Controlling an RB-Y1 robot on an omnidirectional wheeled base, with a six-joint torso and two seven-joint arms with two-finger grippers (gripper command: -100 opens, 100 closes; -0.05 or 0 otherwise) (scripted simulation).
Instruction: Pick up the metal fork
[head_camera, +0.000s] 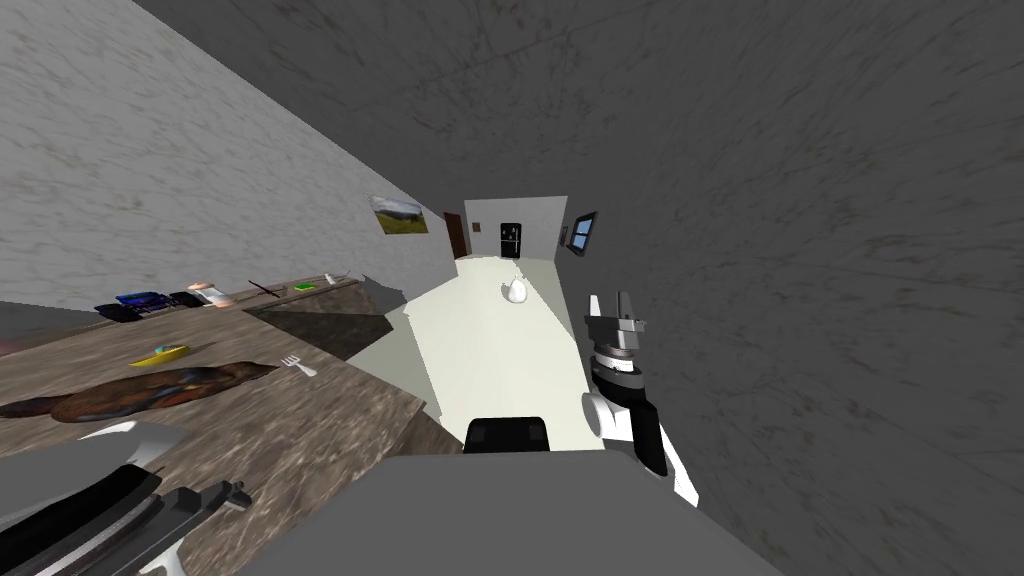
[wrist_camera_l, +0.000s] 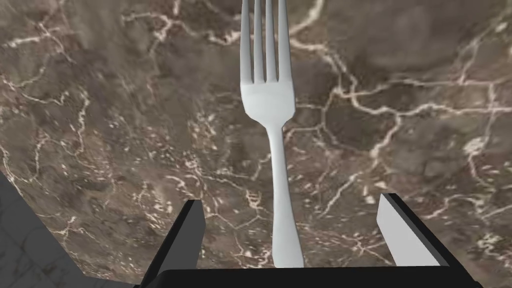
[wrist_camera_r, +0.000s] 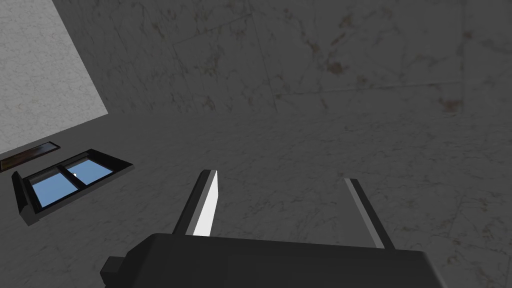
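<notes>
A pale grey fork (wrist_camera_l: 276, 107) lies flat on the brown marbled counter (wrist_camera_l: 100, 125), tines pointing away from my hand. My left gripper (wrist_camera_l: 291, 200) hovers over its handle, open. The handle's end runs between the two fingers (wrist_camera_l: 186, 235), nearer the middle than either blade, and neither touches it. In the head view the fork (head_camera: 298, 366) lies small near the counter's (head_camera: 300, 430) front edge, and my left arm's dark hand (head_camera: 215, 495) reaches over the counter from the lower left. My right gripper (head_camera: 610, 303) is raised on the right, open and holding nothing (wrist_camera_r: 279, 176).
On the counter beyond the fork lie a long dark reddish-brown object (head_camera: 150, 390), a yellow item (head_camera: 160, 355), blue and dark things (head_camera: 140, 300) and a green item (head_camera: 304, 288) near the wall. A white object (head_camera: 515, 291) stands on the pale floor ahead.
</notes>
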